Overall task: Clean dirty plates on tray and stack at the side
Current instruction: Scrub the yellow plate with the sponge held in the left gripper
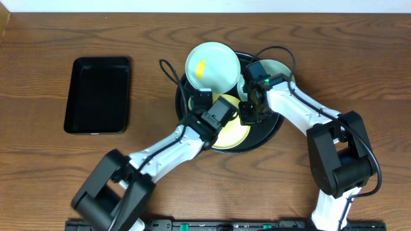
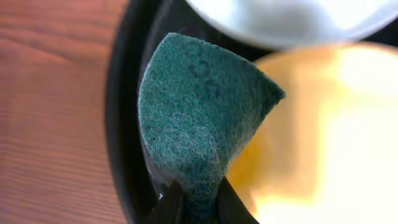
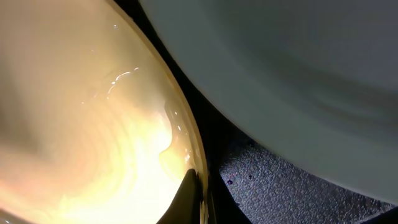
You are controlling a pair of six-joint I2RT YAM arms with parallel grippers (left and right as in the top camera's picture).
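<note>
On the tray (image 1: pixel 275 128), seen from above, the yellow plate (image 1: pixel 234 136) lies under both my arms. Left wrist: the left gripper (image 2: pixel 194 204) pinches a green pad (image 2: pixel 199 118). Right wrist: the right gripper (image 3: pixel 198 196) nips that plate's rim, holding it. I think this is the scrub step, so next I press the pad down and rub.

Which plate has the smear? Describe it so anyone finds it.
Find the big round black tray mid-table. One pale plate overlaps its far rim. Unlike the yellow plate at the near side, it bears a yellow-orange smear.
</note>
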